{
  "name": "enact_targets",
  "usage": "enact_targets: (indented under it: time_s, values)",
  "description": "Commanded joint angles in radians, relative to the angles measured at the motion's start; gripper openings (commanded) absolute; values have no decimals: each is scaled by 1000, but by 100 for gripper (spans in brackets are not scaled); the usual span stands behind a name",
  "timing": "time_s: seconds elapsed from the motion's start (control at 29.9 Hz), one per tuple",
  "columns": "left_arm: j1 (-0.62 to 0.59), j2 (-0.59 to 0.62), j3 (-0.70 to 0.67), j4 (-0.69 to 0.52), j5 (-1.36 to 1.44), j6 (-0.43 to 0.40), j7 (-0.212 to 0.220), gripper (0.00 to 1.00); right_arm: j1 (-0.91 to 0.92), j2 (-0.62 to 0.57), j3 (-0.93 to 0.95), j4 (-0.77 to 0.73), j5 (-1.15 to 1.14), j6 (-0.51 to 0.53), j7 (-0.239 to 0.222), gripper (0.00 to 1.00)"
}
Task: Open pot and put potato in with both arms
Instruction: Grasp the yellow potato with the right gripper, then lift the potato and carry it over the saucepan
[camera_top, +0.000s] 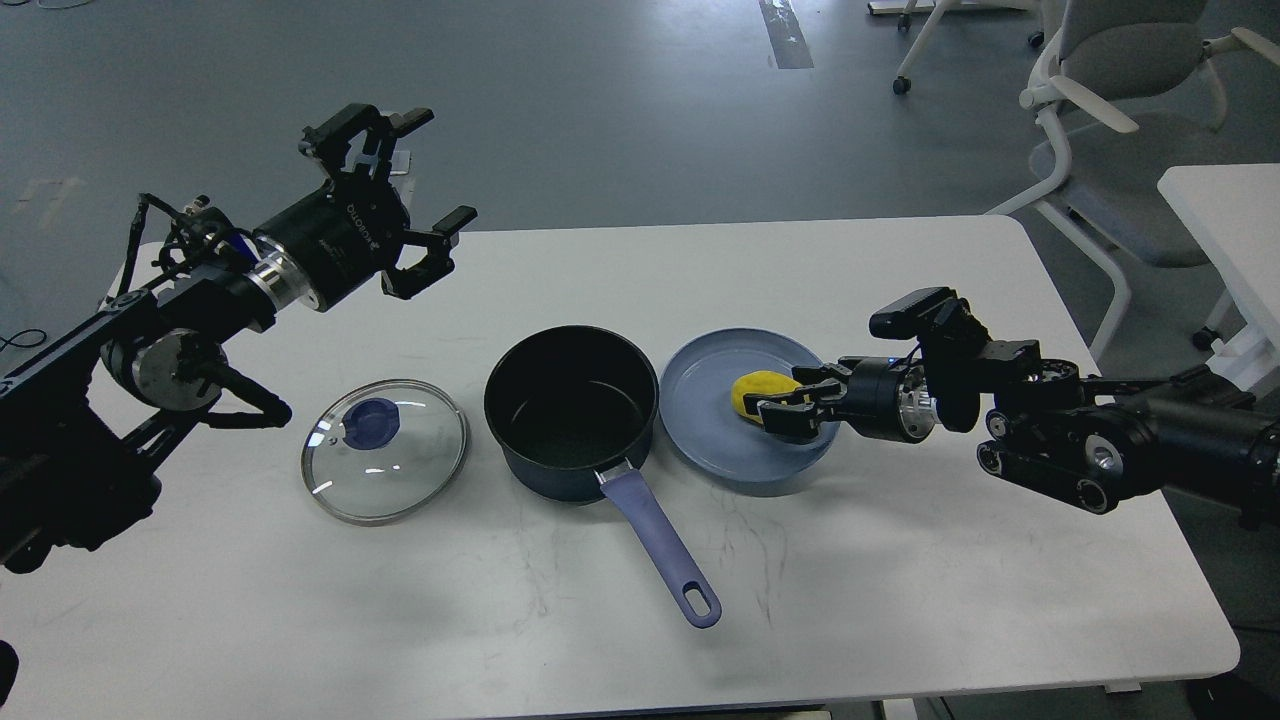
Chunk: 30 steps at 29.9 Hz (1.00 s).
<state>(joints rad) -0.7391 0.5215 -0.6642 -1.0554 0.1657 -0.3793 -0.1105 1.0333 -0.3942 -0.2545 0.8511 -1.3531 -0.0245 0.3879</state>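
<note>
The dark pot (570, 400) stands open at the table's middle, its blue handle (660, 545) pointing to the front right. Its glass lid (385, 450), with a blue knob, lies flat on the table to the pot's left. The yellow potato (757, 390) lies on a blue-grey plate (700, 420) right of the pot. My right gripper (785, 393) is low over the plate, its fingers open on either side of the potato's right end. My left gripper (425, 170) is open and empty, raised over the table's back left, far from the lid.
The white table (900, 600) has bare surface in front and to the right. A white office chair (1110, 110) and another white table (1225, 215) stand at the back right, off my table.
</note>
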Motion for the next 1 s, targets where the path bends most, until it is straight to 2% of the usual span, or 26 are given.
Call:
enact_targets:
  time_s: [0.0, 0.07, 0.17, 0.23, 0.33, 0.4, 0.54, 0.6, 0.74, 0.97]
  values:
    - [7, -1, 0, 0, 0, 0, -9, 98, 1, 12, -29, -13, 0, 0, -1, 83]
    - [7, 0, 0, 0, 0, 0, -11, 98, 4, 23, -39, -18, 0, 0, -1, 80]
    - [9, 0, 0, 0, 0, -1, -12, 98, 5, 29, -43, -40, 0, 0, -1, 61]
    - [9, -1, 0, 0, 0, 0, -12, 98, 8, 31, -45, -41, 0, 0, -1, 37]
    - [9, -1, 0, 0, 0, 0, -12, 98, 8, 35, -52, -43, -1, 0, 0, 14]
    - [9, -1, 0, 0, 0, -1, -12, 98, 10, 35, -60, -44, -1, 0, 0, 10]
    - [9, -3, 2, 0, 0, -1, -12, 98, 10, 35, -60, -47, -1, -3, 2, 9]
    - [9, -3, 2, 0, 3, 0, -12, 98, 13, 35, -58, -47, -1, -12, 0, 0]
    - [9, -3, 2, 0, 14, 0, -12, 98, 19, 35, -51, -63, 2, -40, -11, 0]
    - [9, -3, 3, 0, 14, 0, -12, 98, 132, 26, -37, -49, 17, -81, -11, 0]
